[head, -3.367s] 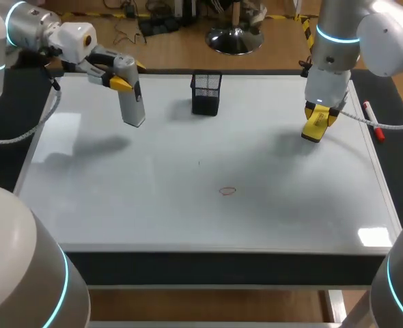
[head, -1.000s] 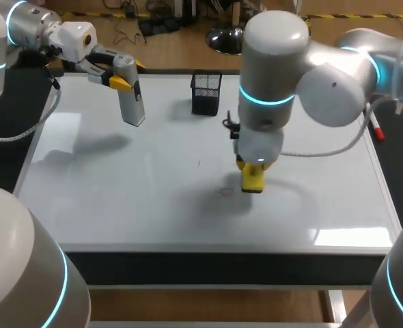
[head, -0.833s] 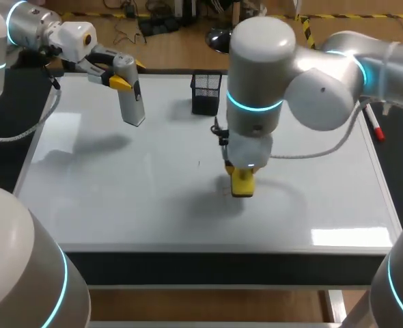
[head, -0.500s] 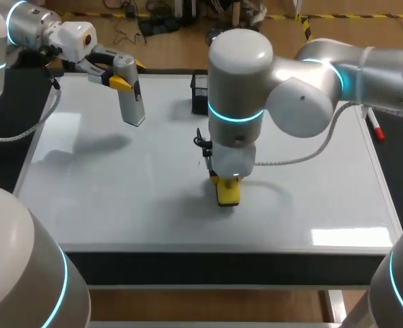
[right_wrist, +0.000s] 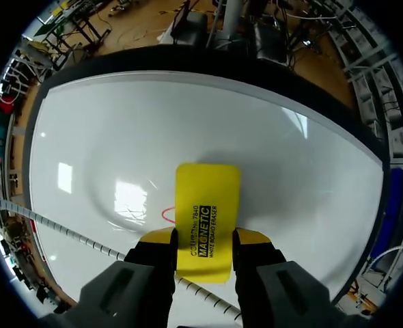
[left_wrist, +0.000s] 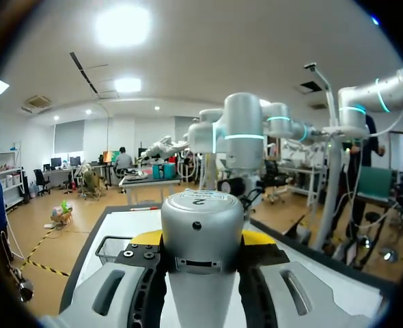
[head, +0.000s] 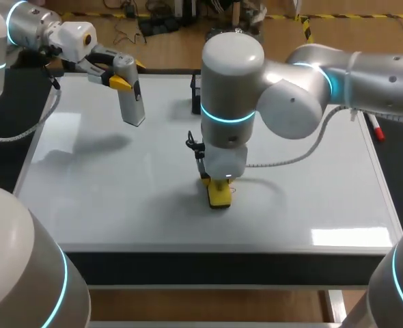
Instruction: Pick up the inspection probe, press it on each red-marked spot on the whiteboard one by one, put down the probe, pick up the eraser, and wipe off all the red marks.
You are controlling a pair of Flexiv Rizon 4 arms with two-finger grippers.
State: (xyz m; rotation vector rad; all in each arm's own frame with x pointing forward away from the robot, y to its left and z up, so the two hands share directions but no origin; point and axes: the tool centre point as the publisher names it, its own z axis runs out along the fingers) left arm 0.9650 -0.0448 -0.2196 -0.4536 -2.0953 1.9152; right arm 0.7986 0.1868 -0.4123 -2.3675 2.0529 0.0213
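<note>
A flat yellow rectangular whiteboard eraser (head: 220, 196) is clamped between the two fingers of the right gripper (head: 218, 186), which bear on its long edges at the near end, while its face is pressed down on the middle of the white whiteboard (head: 119, 191). In the right wrist view, the eraser (right_wrist: 207, 219) juts ahead of the right gripper (right_wrist: 205, 240), with a thin red oval mark (right_wrist: 166, 214) peeking out just beside it. The eraser looks light and stiff with a soft wiping face, so a side grip near one end should suit it, though it may pivot if pushed hard against the slick board. The left gripper (head: 119, 75) is closed on a silver-grey cylindrical inspection probe (head: 132, 102), held above the board's far left corner; the probe (left_wrist: 201, 239) looks rigid and smooth. Compared with a few seconds ago, the right arm has swept the eraser from the board's far right to the centre, onto the red mark, which is now mostly covered. The left arm and probe have not moved.
</note>
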